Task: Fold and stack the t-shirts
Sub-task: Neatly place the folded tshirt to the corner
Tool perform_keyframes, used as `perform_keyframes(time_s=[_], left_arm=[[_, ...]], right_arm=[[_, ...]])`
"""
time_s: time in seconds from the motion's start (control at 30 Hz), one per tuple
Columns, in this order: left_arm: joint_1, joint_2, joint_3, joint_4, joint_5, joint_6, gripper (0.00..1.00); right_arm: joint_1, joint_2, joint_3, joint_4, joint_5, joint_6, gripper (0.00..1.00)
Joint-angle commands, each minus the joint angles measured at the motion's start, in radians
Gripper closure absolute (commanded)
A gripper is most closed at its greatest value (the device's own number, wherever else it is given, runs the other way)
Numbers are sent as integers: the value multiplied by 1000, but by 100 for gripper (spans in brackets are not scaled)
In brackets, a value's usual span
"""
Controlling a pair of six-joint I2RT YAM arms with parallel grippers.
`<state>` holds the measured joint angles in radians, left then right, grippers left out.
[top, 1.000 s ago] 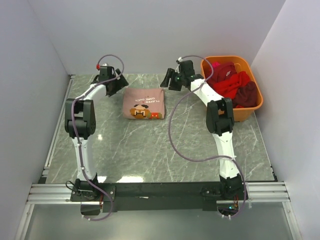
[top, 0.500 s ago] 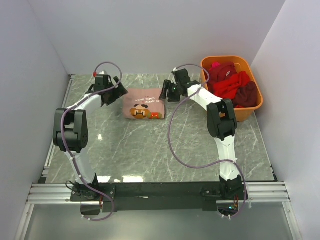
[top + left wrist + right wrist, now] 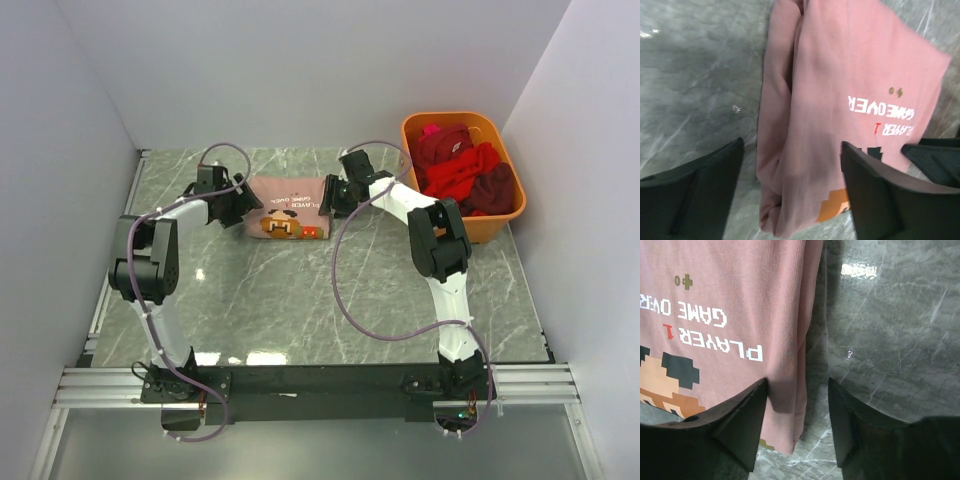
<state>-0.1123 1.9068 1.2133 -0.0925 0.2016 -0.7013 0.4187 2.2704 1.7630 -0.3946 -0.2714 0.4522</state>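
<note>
The salmon-pink t-shirt (image 3: 287,208) lies folded on the grey marble table, printed side up. My left gripper (image 3: 243,203) is open at its left edge, its jaws straddling the folded edge (image 3: 785,165). My right gripper (image 3: 331,196) is open at the shirt's right edge, its jaws on either side of that edge (image 3: 790,365). The bright red (image 3: 462,170), dark maroon (image 3: 494,188) and magenta (image 3: 432,130) t-shirts lie bunched in the orange basket (image 3: 455,121).
The orange basket stands at the table's back right, against the right wall. White walls enclose the table on the left, back and right. Purple cables loop from both arms above the table (image 3: 250,290).
Both grippers have come down and inward from the back of the table to the two side edges of the folded salmon-pink shirt. The shirt has not moved.
</note>
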Motion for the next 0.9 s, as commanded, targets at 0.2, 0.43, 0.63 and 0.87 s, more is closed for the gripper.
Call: perform_keyframes(time_s=[0.2, 0.43, 0.63, 0.87], left_arm=[[-26, 118, 104, -47, 13, 25, 56], [-40, 159, 166, -96, -46, 42, 100], [-23, 178, 285, -190, -230, 51, 99], [46, 219, 438, -277, -343, 182, 100]], right_arm=[[8, -29, 18, 2, 5, 11, 53], [6, -34, 36, -15, 3, -9, 45], [3, -90, 75, -47, 47, -43, 39], [-3, -228, 18, -4, 60, -61, 35]])
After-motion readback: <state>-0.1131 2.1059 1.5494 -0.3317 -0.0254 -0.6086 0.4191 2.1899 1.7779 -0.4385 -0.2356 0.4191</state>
